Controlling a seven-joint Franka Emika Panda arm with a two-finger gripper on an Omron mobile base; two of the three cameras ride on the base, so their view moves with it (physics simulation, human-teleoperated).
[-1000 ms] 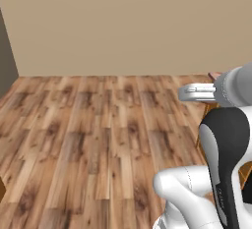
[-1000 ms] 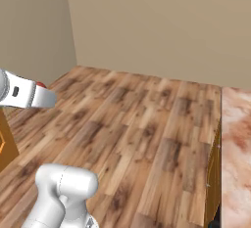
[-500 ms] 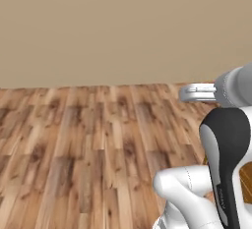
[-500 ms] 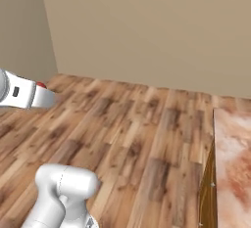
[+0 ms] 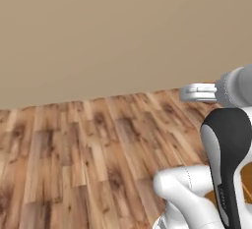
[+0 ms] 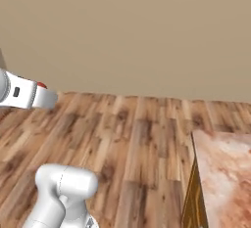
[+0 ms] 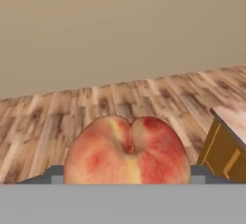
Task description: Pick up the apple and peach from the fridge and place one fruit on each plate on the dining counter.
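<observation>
Peach: a round red-and-yellow peach (image 7: 127, 151) with a central crease and a small stem dimple sits low and centred in the hand view, right at the gripper.
Gripper: the two-finger gripper (image 7: 126, 177) shows as grey finger parts (image 7: 56, 174) on either side of the peach, touching its flanks; the fingers are clamped on the fruit.
Peach's place: held in the air above the brown wood-plank floor (image 5: 78, 154), not resting on any surface.
Counter: a counter with a reddish-brown marbled top (image 6: 226, 173) and an orange front lies at the lower right of the right base view; its corner (image 7: 229, 146) also appears at the right edge of the hand view, to the right of the peach and apart from it.
Arm: the white arm with a dark joint cover (image 5: 226, 154) rises at the lower right of the left base view, its grey wrist section (image 5: 236, 86) pointing left with a pale flat part (image 5: 198, 93) ahead of it.
Arm, other side: in the right base view a white link (image 6: 24, 94) juts in from the left edge, a small red spot just above it.
Wall: a plain beige wall (image 6: 132, 31) stands behind the floor.
</observation>
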